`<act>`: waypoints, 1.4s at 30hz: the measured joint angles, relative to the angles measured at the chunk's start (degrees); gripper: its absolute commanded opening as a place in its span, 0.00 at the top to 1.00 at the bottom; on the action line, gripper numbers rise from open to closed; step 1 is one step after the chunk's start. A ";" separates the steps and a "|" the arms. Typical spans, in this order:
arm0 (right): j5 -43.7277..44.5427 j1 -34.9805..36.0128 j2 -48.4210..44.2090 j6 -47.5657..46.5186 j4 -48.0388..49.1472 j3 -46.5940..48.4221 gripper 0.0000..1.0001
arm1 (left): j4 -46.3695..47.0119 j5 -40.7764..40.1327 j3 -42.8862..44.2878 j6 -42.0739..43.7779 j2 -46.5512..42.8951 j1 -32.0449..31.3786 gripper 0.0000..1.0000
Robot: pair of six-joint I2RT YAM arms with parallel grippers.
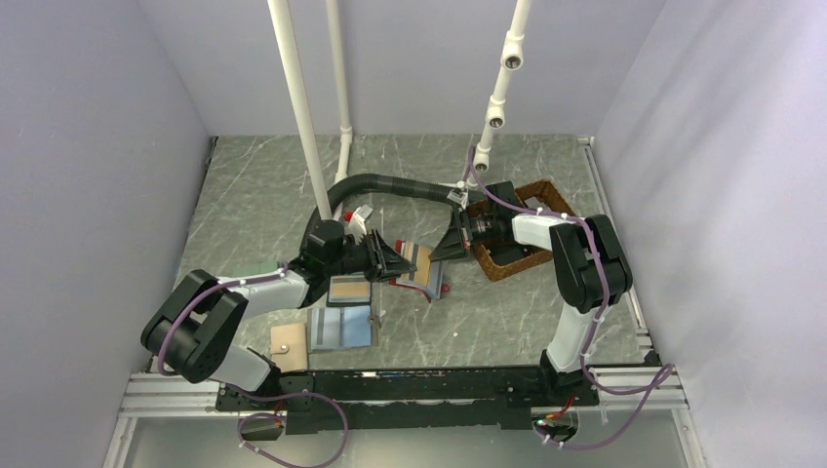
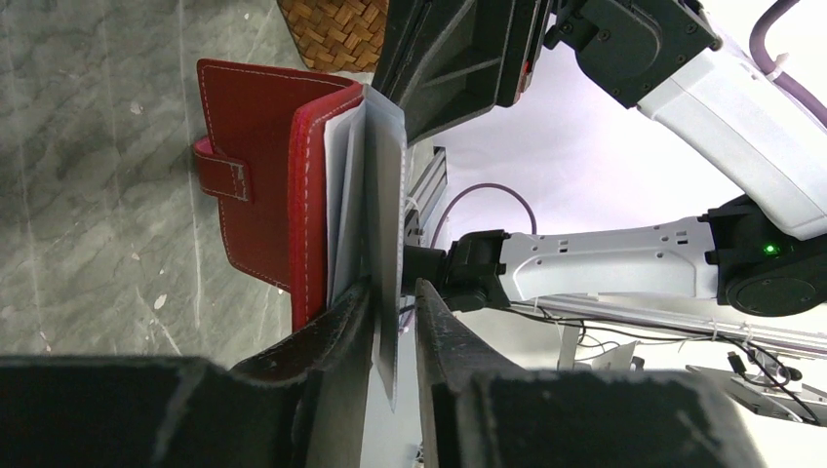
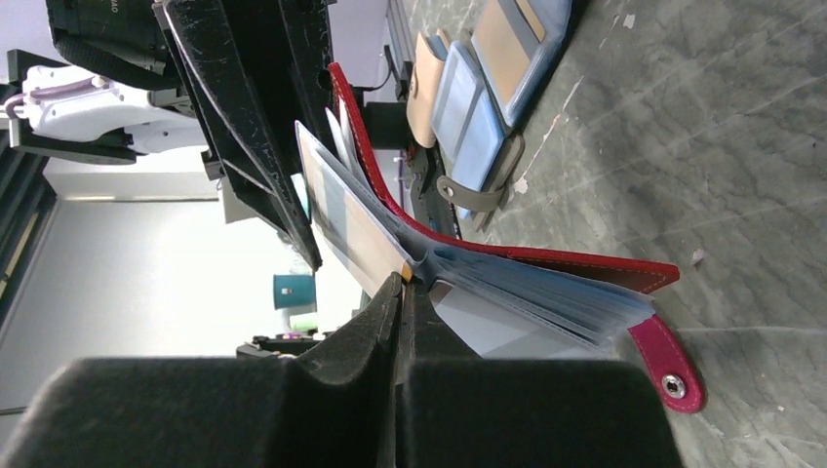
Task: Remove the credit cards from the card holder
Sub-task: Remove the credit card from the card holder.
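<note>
The card holder (image 1: pixel 429 278), a small red bifold, hangs spread open between my two grippers above the table. In the left wrist view its red cover (image 2: pixel 258 175) faces left with its tab (image 2: pixel 222 174), and pale leaves fan out beside it. My left gripper (image 2: pixel 395 285) has its jaws nearly together round one grey leaf (image 2: pixel 387 224). In the right wrist view a tan-orange credit card (image 3: pixel 356 229) sits in the outermost leaf. My right gripper (image 3: pixel 403 278) is shut on that card's corner. The red cover (image 3: pixel 585 265) and pink tab (image 3: pixel 673 366) hang to the right.
A wicker basket (image 1: pixel 517 244) stands behind the right gripper. A dark-framed blue wallet with a tan panel (image 1: pixel 348 291), a pale blue bifold (image 1: pixel 341 327) and a tan pouch (image 1: pixel 289 343) lie near the left arm. White poles (image 1: pixel 302 117) and a black hose (image 1: pixel 390 183) rise at the back.
</note>
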 measured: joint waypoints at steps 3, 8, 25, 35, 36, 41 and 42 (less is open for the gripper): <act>0.00 -0.02 0.00 0.13 0.42 0.00 1.00 | 0.52 0.00 -0.04 -0.33 0.00 0.09 0.70; 0.00 -0.04 0.00 0.17 0.74 -0.07 1.00 | 1.22 0.02 -0.11 -0.96 0.00 0.33 0.71; -0.81 0.07 0.00 7.30 7.74 -2.89 1.00 | -0.83 -0.11 -1.95 -0.59 -1.16 1.55 0.84; -0.79 0.22 0.00 9.27 8.70 -3.19 1.00 | -4.98 -0.39 -1.95 2.56 -3.02 1.60 0.80; -0.74 0.22 0.00 9.29 8.55 -3.28 1.00 | -5.55 -0.42 -1.95 3.10 -3.10 1.60 0.80; 0.42 0.22 0.00 6.80 4.70 -3.37 1.00 | -7.72 -0.94 -1.95 4.17 -3.63 1.60 0.83; 0.61 0.22 0.00 6.16 3.76 -3.37 1.00 | -7.89 -1.01 -1.95 4.42 -3.69 1.60 0.83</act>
